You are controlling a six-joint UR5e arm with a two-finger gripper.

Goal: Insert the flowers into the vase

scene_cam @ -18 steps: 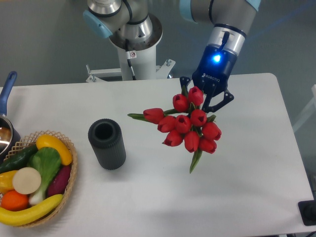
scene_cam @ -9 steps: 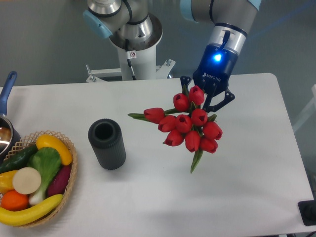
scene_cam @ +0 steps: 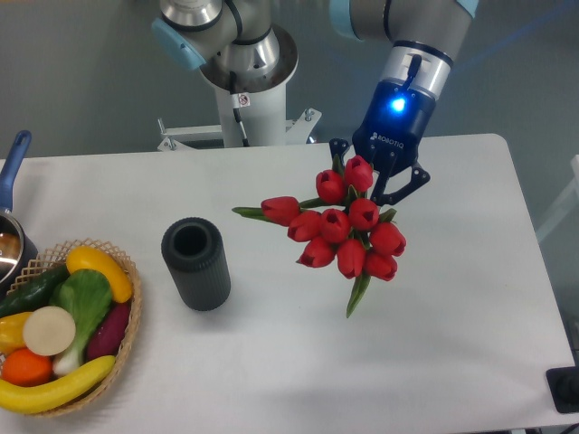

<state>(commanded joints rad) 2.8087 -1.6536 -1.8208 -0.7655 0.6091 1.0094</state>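
The flowers (scene_cam: 346,231), a bunch of red tulip buds with green leaves, hang in the air over the right half of the table. My gripper (scene_cam: 376,183) is shut on their stems just above the buds, its fingers partly hidden behind the top blooms. The vase (scene_cam: 195,263), a dark ribbed cylinder with its round mouth open upward, stands upright on the table well to the left of the bunch. Nothing is in the vase.
A wicker basket (scene_cam: 128,318) of fruit and vegetables sits at the front left corner. A pot with a blue handle (scene_cam: 11,172) shows at the left edge. The robot base (scene_cam: 244,68) rises behind the white table (scene_cam: 452,344).
The bunch and gripper have barely shifted, a few pixels at most; the vase and basket have not moved.
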